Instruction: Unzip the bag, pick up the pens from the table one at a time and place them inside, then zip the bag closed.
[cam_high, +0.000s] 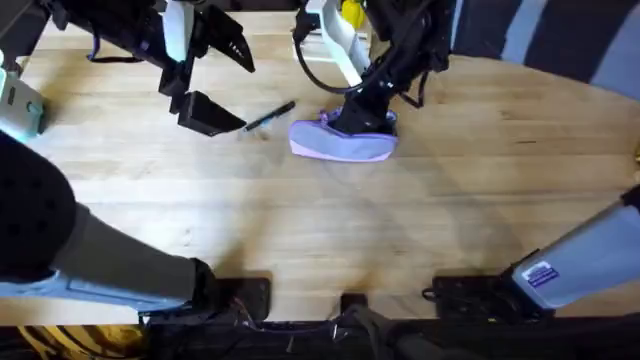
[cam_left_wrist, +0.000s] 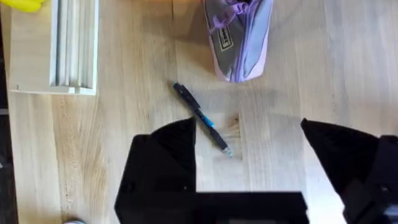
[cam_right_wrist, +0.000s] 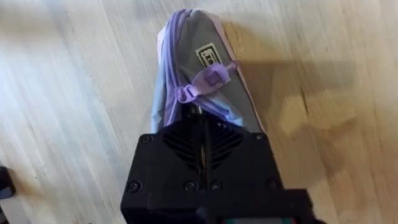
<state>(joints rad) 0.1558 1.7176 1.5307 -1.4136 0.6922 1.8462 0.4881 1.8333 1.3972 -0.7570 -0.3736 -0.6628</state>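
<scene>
**Right gripper down on the pouch, left gripper wide open over a pen**

The bag (cam_high: 343, 142) lies on its side on the bench (cam_high: 420, 230), toward the far middle of the overhead view, its long axis running across. In the right wrist view the bag (cam_right_wrist: 199, 81) shows a lavender band along one side, a grey panel with a small rectangular label, and a purple zip pull with a loop of tape lying across the top. The right gripper (cam_high: 362, 118) stands directly on the bag, coming down from the far side. Its fingers (cam_right_wrist: 202, 146) are pressed together, with a thin seam between them, at the zip line just behind the pull; whether they actually pinch fabric or the slider I cannot tell, since the gripper body hides the contact.

Just to the left of the bag, apart from it, one of the pens (cam_high: 268, 117) lies at a slant on the bare wood. The left wrist view shows this pen (cam_left_wrist: 203, 119) black with a bluish section and a pale tip, one end toward the end of the bag (cam_left_wrist: 241, 38).

The left gripper (cam_high: 205, 85) hangs above the bench to the left of the pen, with its fingers (cam_left_wrist: 165, 165) spread wide and nothing between them; the pen lies ahead of the gap, near one finger.

A pale slatted wooden piece (cam_left_wrist: 73, 46) rests on the bench beyond the pen.
</scene>
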